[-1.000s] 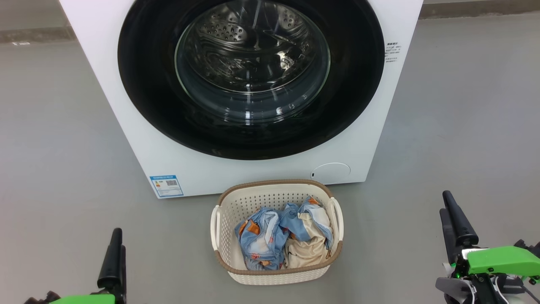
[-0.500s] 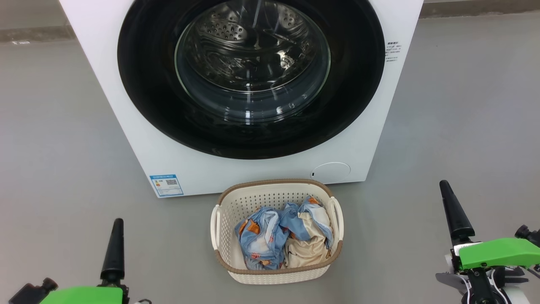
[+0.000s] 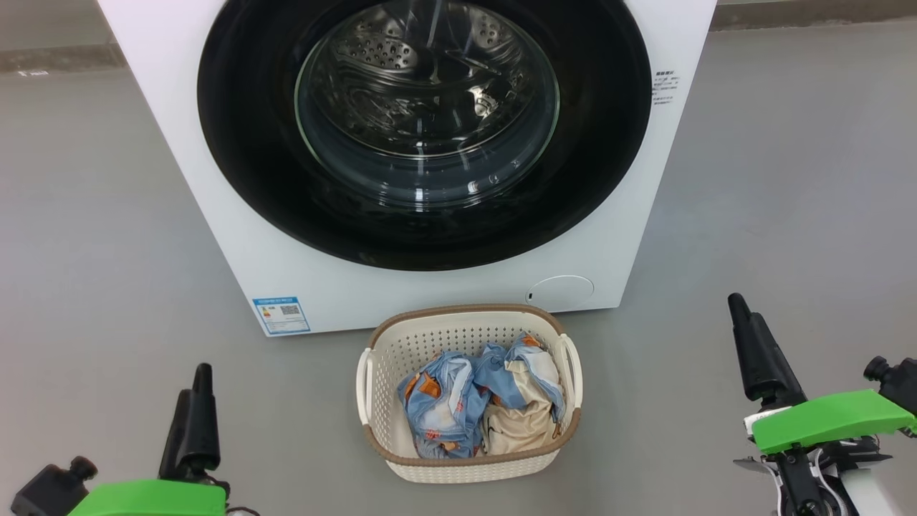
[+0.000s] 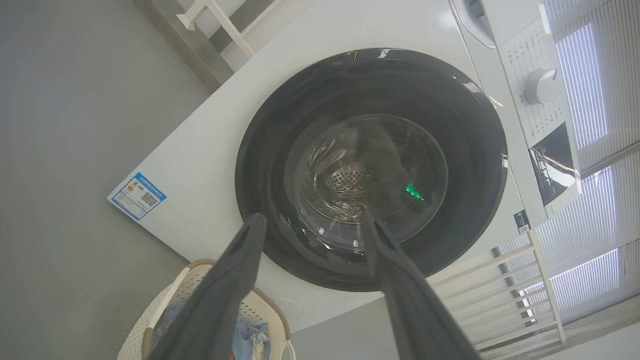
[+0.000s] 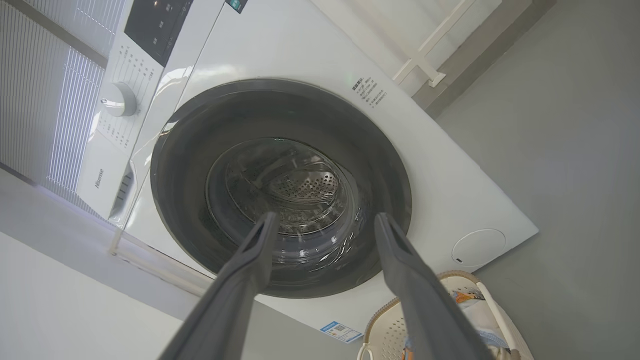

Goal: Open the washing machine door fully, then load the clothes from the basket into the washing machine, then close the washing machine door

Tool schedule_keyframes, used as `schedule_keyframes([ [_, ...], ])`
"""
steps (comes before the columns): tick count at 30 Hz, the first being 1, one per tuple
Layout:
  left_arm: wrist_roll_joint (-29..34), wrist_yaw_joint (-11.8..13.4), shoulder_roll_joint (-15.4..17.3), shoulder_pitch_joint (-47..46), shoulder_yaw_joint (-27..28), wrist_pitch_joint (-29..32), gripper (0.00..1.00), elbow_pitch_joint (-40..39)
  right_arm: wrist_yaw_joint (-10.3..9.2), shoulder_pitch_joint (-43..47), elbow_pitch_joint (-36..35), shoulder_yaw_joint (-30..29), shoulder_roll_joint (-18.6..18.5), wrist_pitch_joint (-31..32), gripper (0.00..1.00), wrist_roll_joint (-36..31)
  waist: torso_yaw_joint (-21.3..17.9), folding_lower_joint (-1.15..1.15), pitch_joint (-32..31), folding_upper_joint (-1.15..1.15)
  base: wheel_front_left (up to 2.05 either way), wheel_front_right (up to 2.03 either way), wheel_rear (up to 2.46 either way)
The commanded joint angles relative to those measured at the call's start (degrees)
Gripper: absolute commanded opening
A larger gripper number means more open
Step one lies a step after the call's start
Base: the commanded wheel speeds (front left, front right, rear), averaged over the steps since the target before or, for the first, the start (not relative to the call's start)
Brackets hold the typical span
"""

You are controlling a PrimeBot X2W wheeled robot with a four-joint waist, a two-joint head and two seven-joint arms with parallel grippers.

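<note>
Grey floor point(image 3: 100, 215) is carrying the white washing machine point(image 3: 208, 186) near its far edge, and we are seeing the round black door point(image 3: 243, 143) sitting shut over the drum. Just before the machine's front, the cream basket point(image 3: 466, 469) is standing on the floor with the blue and beige clothes point(image 3: 473, 401) lying bundled inside it. We are holding our left gripper point(image 4: 315, 221) and right gripper point(image 5: 325, 217) low on either side of the basket, well apart from it, both spread wide and gripping nothing.
</note>
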Motion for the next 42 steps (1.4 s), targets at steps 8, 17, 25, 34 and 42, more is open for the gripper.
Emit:
schedule_keyframes([
  [8, 8.63, -0.16, 1.94, -3.01, -0.23, -1.97, 1.0, -1.17, 0.21, -3.68, -1.39, 3.24, -2.28, -1.98, 1.0, -9.85, -0.05, 0.0, -0.18, 0.0, 0.0, 0.0, 0.0],
  [17, 19.59, 1.65, 2.14, -3.56, -0.26, -3.54, 1.0, -0.6, 0.24, -4.72, 0.09, 6.02, -3.59, -3.45, 1.0, -18.31, -0.02, 0.0, -0.02, 0.0, 0.0, 0.0, 0.0],
  [25, 25.34, 1.27, 1.81, -3.85, -0.41, -4.94, 1.0, 0.48, 0.26, -5.14, 1.26, 8.0, -4.37, -4.76, 1.0, -23.57, 0.25, 0.0, 0.01, 0.0, 0.0, 0.0, 0.0],
  [34, 31.17, 0.71, 1.72, -4.32, -0.37, -6.51, 1.0, 0.85, 0.28, -6.1, 1.93, 9.99, -5.07, -6.24, 1.0, -28.63, 0.45, 0.0, -0.06, 0.0, 0.0, 0.0, 0.0],
  [42, 36.27, 0.45, 1.62, -4.7, -0.25, -7.91, 1.0, 0.89, 0.3, -6.94, 1.85, 11.21, -5.63, -7.55, 1.0, -33.08, 0.35, 0.0, -0.15, 0.0, 0.0, 0.0, 0.0],
])
